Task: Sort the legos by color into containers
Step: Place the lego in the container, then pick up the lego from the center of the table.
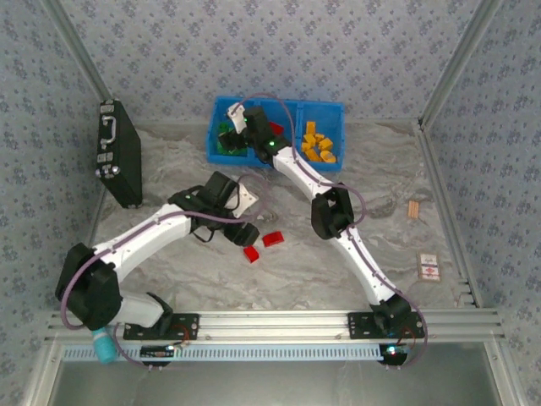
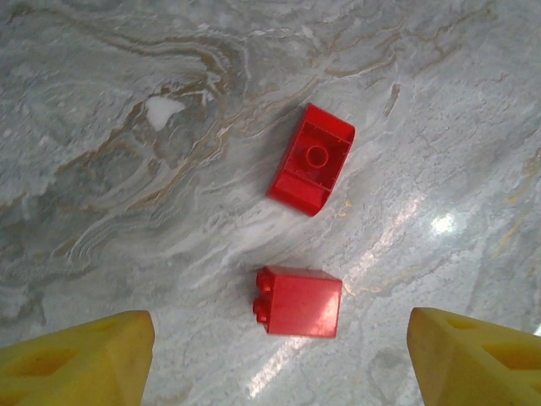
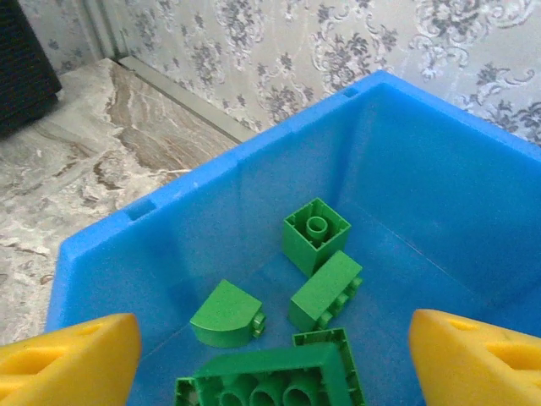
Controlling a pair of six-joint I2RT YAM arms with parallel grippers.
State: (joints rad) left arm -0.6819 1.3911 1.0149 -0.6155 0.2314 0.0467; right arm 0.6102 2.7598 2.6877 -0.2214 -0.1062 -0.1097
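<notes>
1. The left end effector (image 2: 279,365) hangs wide over two red legos (image 2: 300,302) on the worktop (image 2: 127,169), straddling the nearer one, probably to pick it up.
2. The right end effector (image 3: 275,365) gapes wide and empty above green legos (image 3: 317,235) in the left compartment of the bin (image 3: 211,211), where greens are grouped.
3. Orange legos (image 1: 319,144) lie in the right compartment.

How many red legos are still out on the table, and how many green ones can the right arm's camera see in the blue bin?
red legos on the table: 2
green legos in the blue bin, right wrist view: 5
Total: 7
</notes>
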